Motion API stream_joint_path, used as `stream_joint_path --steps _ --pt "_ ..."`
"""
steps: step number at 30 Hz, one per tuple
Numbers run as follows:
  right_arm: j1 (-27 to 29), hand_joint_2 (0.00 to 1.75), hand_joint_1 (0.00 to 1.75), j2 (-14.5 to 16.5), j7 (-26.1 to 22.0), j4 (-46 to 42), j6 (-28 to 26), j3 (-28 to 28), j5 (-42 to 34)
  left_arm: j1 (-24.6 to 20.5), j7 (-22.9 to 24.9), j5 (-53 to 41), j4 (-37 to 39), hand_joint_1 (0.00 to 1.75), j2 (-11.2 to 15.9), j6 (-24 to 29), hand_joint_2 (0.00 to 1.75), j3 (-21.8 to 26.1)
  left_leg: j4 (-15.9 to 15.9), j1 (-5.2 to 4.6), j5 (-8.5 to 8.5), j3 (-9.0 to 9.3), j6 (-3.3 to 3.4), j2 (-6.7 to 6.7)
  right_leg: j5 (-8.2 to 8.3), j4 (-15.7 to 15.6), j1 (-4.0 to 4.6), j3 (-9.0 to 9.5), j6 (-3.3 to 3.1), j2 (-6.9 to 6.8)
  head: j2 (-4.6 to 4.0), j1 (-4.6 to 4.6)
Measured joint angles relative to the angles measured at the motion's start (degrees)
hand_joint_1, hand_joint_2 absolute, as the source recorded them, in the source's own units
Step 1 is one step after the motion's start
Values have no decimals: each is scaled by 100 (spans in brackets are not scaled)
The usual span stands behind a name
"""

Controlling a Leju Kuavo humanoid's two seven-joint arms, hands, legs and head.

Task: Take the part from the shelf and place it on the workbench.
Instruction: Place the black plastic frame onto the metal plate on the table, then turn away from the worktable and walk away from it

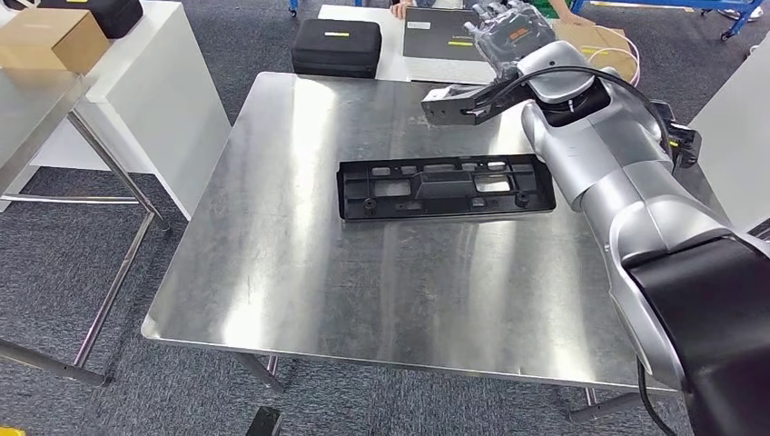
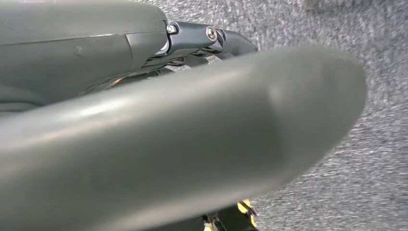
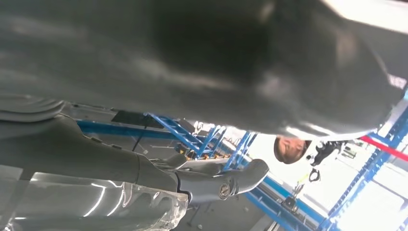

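The part (image 1: 445, 186), a long black plastic frame with several cut-outs, lies flat on the steel workbench (image 1: 300, 272), about midway across, in its far half. My right arm reaches in from the right. My right hand (image 1: 468, 100) hovers above the bench's far edge, just beyond the part and apart from it, holding nothing. Its grey thumb (image 3: 216, 62) and a dark finger (image 3: 216, 185) stand apart in the right wrist view. The left wrist view has my left hand (image 2: 192, 144) hanging over grey carpet, thumb and a dark finger (image 2: 211, 41) extended, nothing in it.
Behind the bench lie a black case (image 1: 336, 45) and a dark flat panel (image 1: 440, 32) on a white surface, with a cardboard box (image 1: 595, 41) further right. A white table (image 1: 154, 82) with a cardboard box (image 1: 50, 38) stands left. A person (image 3: 291, 149) and blue racks (image 3: 365, 178) lie beyond.
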Motion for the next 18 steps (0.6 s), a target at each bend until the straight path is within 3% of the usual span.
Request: stream_joint_path --steps 1,3,5,7,9,11,13,15,16,18 --pt "11 0 0 -3 -2 0 -1 10 -5 4 -2 -1 4 0 0 1 0 1 10 10 5 -16 -9 9 57 -55 -23 71 65 -6 0 0" --pt "24 0 0 -6 -4 0 -2 21 -15 6 -7 0 10 0 1 2 0 2 39 30 -12 -27 -44 22 361 -749 -76 453 204 -40 0 2" --pt "29 0 0 -9 -8 0 -2 37 -20 -2 -15 0 17 0 2 2 0 2 70 13 -17 -65 -109 25 549 -1405 -46 807 256 -61 0 -1" --pt "59 0 0 -15 -10 1 -2 57 -22 -5 -20 1 27 0 4 5 0 2 81 -14 16 -126 -167 16 542 -1569 -12 899 238 -57 0 -21" --pt "103 0 0 -18 -11 2 -2 75 -25 6 -21 1 39 0 10 10 0 2 112 -14 -7 -196 -218 2 556 -1581 -70 842 212 -55 0 -45" --pt "137 0 0 -8 -12 1 -2 88 -29 16 -22 2 50 0 17 12 0 2 438 0 -289 -341 -276 -10 589 -1591 -111 796 129 -52 0 -69" --pt "178 0 0 5 -12 1 -2 99 -32 17 -26 5 54 0 19 15 0 2 1180 13 -752 -583 -313 -16 619 -1593 -91 787 47 -53 0 -85" --pt "214 0 0 20 -12 3 -1 115 -32 17 -31 11 58 0 20 17 0 2 1766 15 -981 -740 -313 -19 644 -1586 -47 766 3 -52 0 -83" --pt "217 0 0 29 -12 3 -1 121 -33 17 -32 15 60 0 20 17 0 3 1770 15 -935 -690 -298 -21 657 -1578 -31 746 -17 -46 0 -83" --pt "189 0 0 54 -12 2 -1 127 -37 13 -33 32 61 0 22 20 0 5 1163 13 -638 -277 -236 -46 684 -1561 -6 711 -55 -24 0 -84"
